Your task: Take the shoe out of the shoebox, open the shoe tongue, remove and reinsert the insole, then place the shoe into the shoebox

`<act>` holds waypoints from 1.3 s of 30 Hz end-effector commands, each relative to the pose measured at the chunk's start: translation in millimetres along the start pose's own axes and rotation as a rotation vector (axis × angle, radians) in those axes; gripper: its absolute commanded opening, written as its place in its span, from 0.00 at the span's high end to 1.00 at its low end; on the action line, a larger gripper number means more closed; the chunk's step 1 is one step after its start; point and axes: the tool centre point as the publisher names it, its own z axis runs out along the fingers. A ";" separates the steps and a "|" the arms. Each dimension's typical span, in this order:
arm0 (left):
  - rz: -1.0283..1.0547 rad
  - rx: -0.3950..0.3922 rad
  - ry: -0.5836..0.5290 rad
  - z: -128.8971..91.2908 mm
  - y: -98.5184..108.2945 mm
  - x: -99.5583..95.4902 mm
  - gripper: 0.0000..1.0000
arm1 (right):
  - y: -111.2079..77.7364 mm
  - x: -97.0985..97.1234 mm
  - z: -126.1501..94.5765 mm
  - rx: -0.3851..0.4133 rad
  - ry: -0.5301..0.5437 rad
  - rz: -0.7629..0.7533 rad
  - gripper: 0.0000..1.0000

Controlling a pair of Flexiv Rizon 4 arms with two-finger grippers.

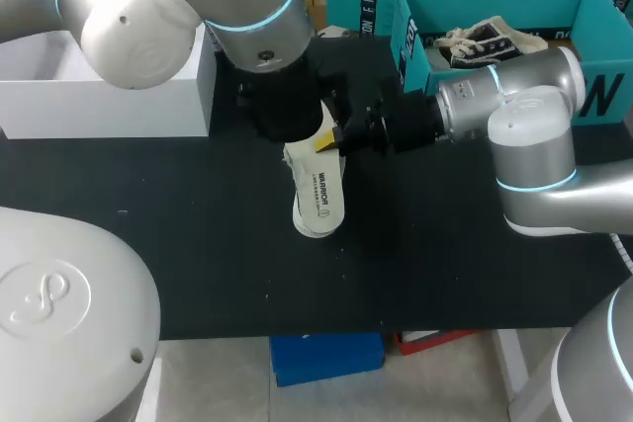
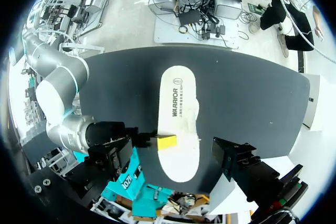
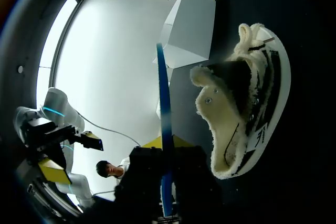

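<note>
My right gripper (image 1: 333, 137) is shut on the far end of a white printed insole (image 1: 318, 195), holding it flat just above the table. The right wrist view shows the insole (image 3: 164, 103) edge-on as a thin blue strip between the fingers of that gripper (image 3: 165, 182). The fleece-lined shoe (image 3: 236, 119) stands on its sole under the insole. In the head view the insole hides the shoe. My left gripper (image 1: 295, 126) hangs open above the insole (image 2: 178, 103), touching nothing. Both left fingers show clearly.
A teal shoebox (image 1: 415, 17) stands at the back right with a second shoe (image 1: 485, 42) inside it. A white box (image 1: 109, 96) sits at the back left. The black table (image 1: 198, 244) ends close to the front.
</note>
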 end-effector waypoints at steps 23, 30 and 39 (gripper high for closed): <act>0.005 -0.002 0.041 10.2 -32.1 -10.5 0.00 | 0.2 -0.3 1.3 -0.001 -0.001 0.001 1.00; 0.014 -0.012 0.043 8.9 -12.3 -9.0 0.00 | 0.2 -0.3 1.3 -0.001 -0.001 0.001 1.00; 0.011 -0.016 0.059 16.8 17.4 -3.2 0.00 | 0.2 -0.3 1.3 -0.001 -0.001 0.001 1.00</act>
